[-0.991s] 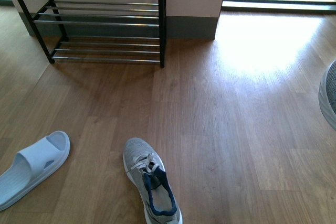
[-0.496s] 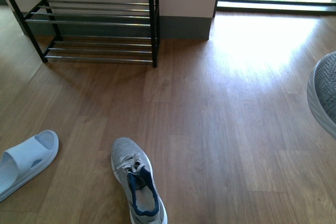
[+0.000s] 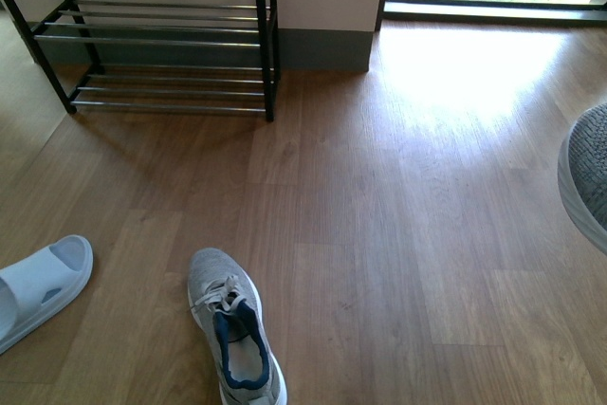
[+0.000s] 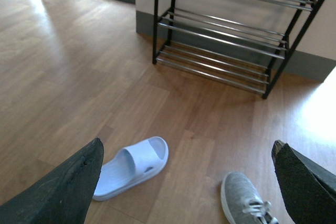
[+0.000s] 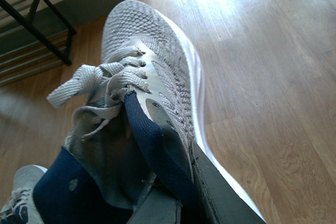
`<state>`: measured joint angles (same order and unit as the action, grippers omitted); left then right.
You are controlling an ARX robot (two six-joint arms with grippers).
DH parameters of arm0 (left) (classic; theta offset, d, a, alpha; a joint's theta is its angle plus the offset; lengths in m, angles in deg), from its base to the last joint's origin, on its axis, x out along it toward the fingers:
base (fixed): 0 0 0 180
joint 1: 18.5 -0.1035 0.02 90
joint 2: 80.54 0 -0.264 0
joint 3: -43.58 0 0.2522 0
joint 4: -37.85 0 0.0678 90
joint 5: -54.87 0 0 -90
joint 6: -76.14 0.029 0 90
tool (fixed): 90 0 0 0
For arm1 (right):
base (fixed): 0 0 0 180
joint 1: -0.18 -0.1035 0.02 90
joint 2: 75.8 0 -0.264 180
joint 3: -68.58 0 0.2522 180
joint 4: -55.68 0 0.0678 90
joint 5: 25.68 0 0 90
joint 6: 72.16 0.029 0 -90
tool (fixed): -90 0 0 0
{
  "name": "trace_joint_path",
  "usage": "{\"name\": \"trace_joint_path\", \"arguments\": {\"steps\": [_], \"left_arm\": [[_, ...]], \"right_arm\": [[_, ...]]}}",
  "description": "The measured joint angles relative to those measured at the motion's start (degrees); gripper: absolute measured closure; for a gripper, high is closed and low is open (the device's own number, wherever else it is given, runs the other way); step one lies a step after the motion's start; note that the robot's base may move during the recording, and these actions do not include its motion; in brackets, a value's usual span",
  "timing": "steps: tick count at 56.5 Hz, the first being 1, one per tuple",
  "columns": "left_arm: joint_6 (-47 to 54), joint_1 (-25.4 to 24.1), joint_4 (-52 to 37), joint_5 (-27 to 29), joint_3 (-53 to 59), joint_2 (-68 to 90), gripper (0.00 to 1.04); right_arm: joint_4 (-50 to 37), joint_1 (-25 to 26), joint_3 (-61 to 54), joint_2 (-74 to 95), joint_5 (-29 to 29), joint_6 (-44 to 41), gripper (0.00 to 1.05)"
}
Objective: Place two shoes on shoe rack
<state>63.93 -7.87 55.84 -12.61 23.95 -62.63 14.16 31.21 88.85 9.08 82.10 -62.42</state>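
Grey sneaker (image 5: pixel 152 72) hangs from the right gripper (image 5: pixel 181 198), pinched only by its soft collar (image 5: pixel 149 140), and could slip free before reaching the rack (image 3: pixel 161 40) well ahead. Its mate (image 3: pixel 228 329) lies on the floor (image 3: pixel 398 234); the left gripper (image 4: pixel 186 182) gapes wide, empty.

Grey sneaker (image 5: pixel 157 66) in the right hand (image 5: pixel 181 195) above wood floor (image 5: pixel 273 77); rack (image 5: pixel 68 48) beyond

In your front view, held shoe (image 3: pixel 586 177) cut off by the right edge, slipper (image 3: pixel 43 277) by the left, floor shoe (image 3: pixel 230 329) losing its heel at the bottom, rack (image 3: pixel 152 40) missing its top, your right gripper (image 5: pixel 181 192) wholly out of frame
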Motion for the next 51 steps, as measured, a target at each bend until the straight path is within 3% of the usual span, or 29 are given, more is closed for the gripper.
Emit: {"name": "trace_joint_path", "arguments": {"steps": [15, 28, 39, 51], "left_arm": [[1.40, 4.42, -23.08, -12.20, -8.83, 44.19, 0.09], [4.22, 5.60, -34.51, -15.56, -17.75, 79.80, 0.09], [7.48, 8.61, -33.51, -19.63, -26.45, 97.88, 0.09], [12.44, 11.06, -28.24, -19.76, -33.31, 106.75, 0.09]], "right_arm": [[0.00, 0.04, 0.00, 0.00, -0.52, 0.00, 1.04], [0.00, 0.04, 0.00, 0.00, -0.37, 0.00, 1.04], [0.00, 0.02, 0.00, 0.00, -0.39, 0.02, 1.04], [0.00, 0.04, 0.00, 0.00, -0.42, 0.00, 1.04]]}}
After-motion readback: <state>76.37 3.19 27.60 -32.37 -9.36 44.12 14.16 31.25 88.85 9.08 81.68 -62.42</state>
